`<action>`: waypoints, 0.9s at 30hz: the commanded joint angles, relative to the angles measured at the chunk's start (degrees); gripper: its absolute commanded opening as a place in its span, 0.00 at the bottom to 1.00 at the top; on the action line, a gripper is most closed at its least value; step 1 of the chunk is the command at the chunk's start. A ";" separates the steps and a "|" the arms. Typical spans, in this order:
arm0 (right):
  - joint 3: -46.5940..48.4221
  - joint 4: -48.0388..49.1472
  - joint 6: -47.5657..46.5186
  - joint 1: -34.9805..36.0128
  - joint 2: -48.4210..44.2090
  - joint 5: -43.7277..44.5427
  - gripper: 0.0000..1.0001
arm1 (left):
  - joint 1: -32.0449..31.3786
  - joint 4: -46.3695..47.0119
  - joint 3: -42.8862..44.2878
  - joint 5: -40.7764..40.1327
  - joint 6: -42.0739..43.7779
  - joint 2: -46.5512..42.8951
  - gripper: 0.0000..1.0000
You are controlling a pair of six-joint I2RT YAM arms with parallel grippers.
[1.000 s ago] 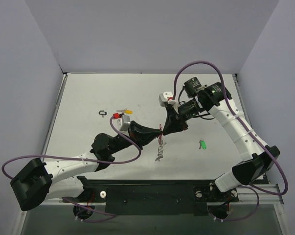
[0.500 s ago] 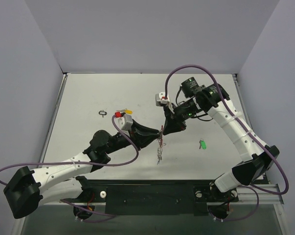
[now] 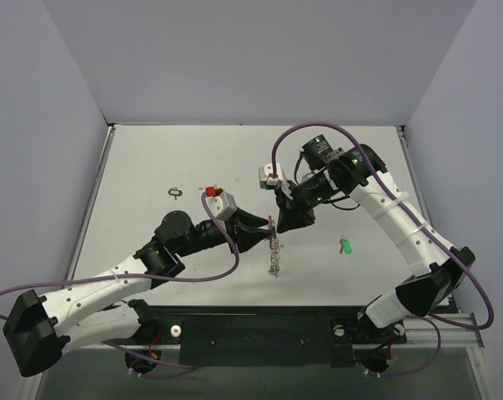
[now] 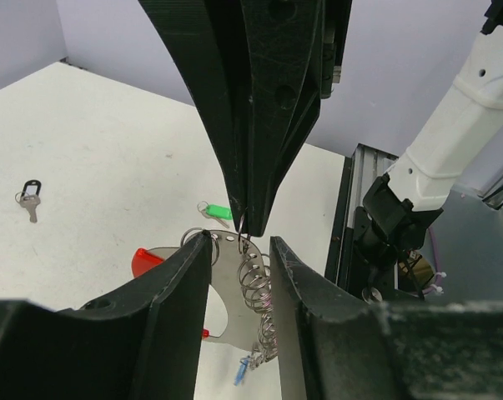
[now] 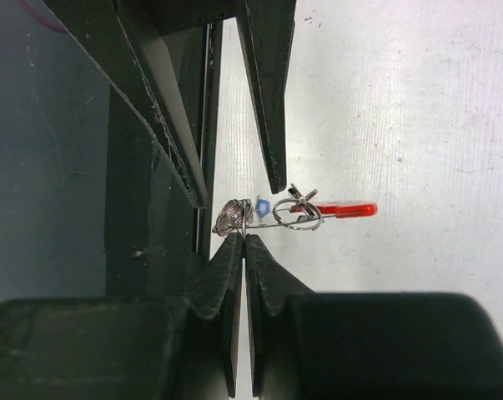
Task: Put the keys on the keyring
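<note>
The keyring [image 3: 274,252], a silver coil with a flat plate and a red plastic piece [image 4: 147,260], hangs above the table's middle. My right gripper [image 5: 243,238] is shut on a wire loop at its top end. My left gripper [image 4: 238,254] stands open, one finger on each side of the coil [image 4: 258,283]; I cannot tell if they touch it. A small blue piece [image 4: 243,370] dangles at the coil's lower end. A green key [image 3: 345,246] lies on the table to the right. A black key [image 3: 175,192] lies at the far left.
The table [image 3: 151,158] is white, with walls at the back and both sides. A black rail [image 3: 259,327] with the arm bases runs along the near edge. Purple cables loop over both arms.
My left gripper has opened and let go of the keyring, which now hangs from the right gripper alone. Both grippers have barely shifted.
</note>
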 commanded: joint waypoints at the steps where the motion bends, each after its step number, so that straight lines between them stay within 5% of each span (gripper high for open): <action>1: 0.91 -1.97 -0.75 0.44 -0.94 -0.77 0.00 | 0.31 -0.97 3.24 1.79 1.91 1.71 0.43; 27: 1.00 -2.50 -1.19 0.52 -0.50 -1.21 0.00 | 0.49 4.74 2.80 3.54 -0.20 3.30 0.28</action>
